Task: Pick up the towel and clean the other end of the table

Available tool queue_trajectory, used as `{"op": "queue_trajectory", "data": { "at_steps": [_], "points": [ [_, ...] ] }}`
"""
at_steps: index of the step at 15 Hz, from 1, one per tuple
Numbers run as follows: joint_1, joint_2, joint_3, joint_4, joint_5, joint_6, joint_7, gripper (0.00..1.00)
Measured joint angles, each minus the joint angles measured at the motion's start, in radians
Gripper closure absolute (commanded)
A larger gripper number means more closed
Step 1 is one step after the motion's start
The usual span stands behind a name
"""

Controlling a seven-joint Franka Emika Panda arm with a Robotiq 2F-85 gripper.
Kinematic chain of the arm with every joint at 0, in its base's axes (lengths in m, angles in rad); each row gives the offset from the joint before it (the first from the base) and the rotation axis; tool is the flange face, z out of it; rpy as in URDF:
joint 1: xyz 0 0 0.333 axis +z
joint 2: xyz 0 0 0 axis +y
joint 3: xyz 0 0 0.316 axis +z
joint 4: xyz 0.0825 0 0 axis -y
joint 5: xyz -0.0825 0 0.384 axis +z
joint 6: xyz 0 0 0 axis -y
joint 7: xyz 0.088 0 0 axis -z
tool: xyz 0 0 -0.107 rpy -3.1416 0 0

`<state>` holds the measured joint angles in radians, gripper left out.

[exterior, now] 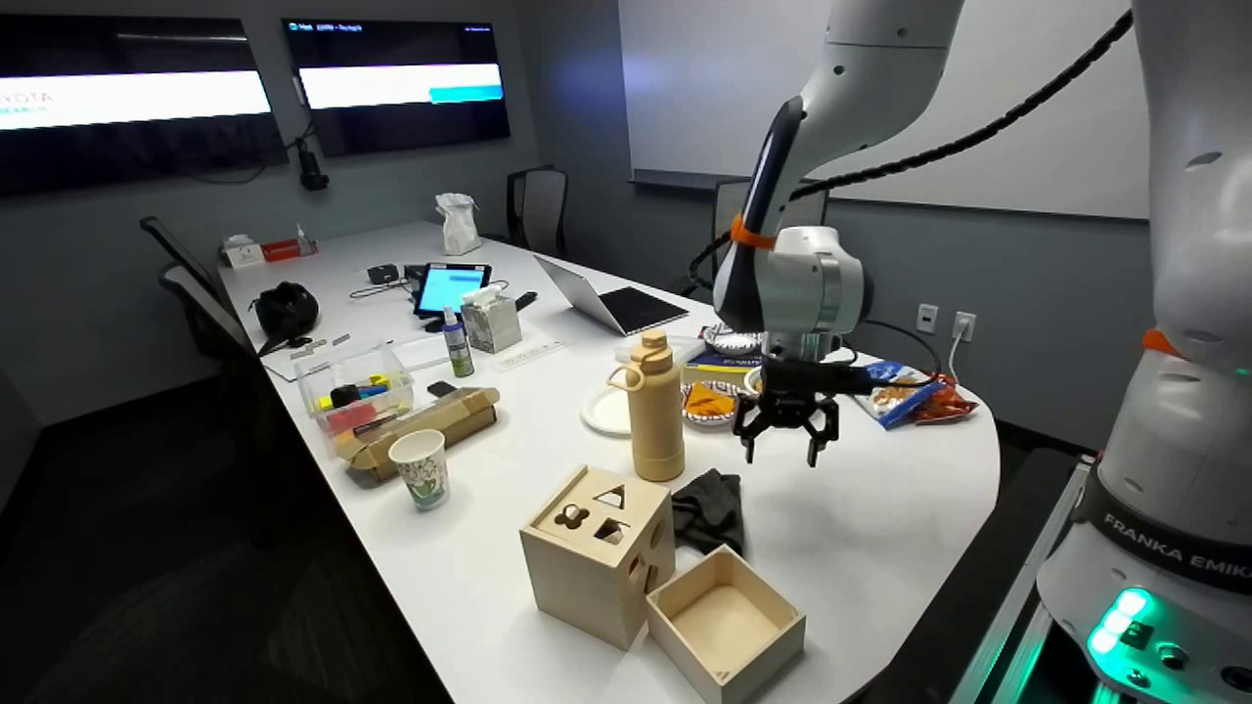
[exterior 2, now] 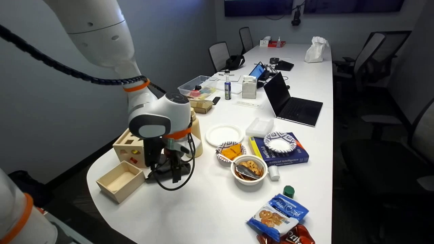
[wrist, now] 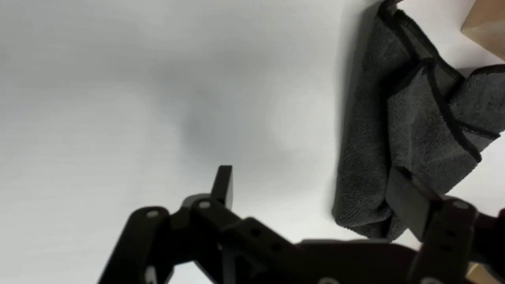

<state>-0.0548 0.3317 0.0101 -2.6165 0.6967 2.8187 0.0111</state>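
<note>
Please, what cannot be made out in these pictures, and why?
Towel: partly cut off by the right edge, wrist view.
Red snack bag: cut off by the bottom edge in an exterior view, partly under the blue bag.
Spray bottle: label too small to read in both exterior views.
Wooden cube: walls hide most of its inside in both exterior views.

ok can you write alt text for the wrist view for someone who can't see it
Open black Robotiq gripper over a white table, one fingertip seen against a crumpled dark gray towel with black edging; whether they touch is unclear. The corner of a wooden box shows at upper right.
</note>
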Motion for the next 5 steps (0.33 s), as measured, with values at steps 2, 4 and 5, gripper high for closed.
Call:
{"op": "queue_trajectory", "data": {
  "at_steps": [2,4,5],
  "points": [
    [-0.001,-0.073,-0.039,-0.053,-0.055,0.000,0.005,0.00],
    [-0.001,-0.135,-0.075,-0.091,-0.103,-0.001,0.005,0.00],
    [-0.001,-0.159,-0.087,-0.103,-0.127,-0.001,0.004,0.00]
  ]
}}
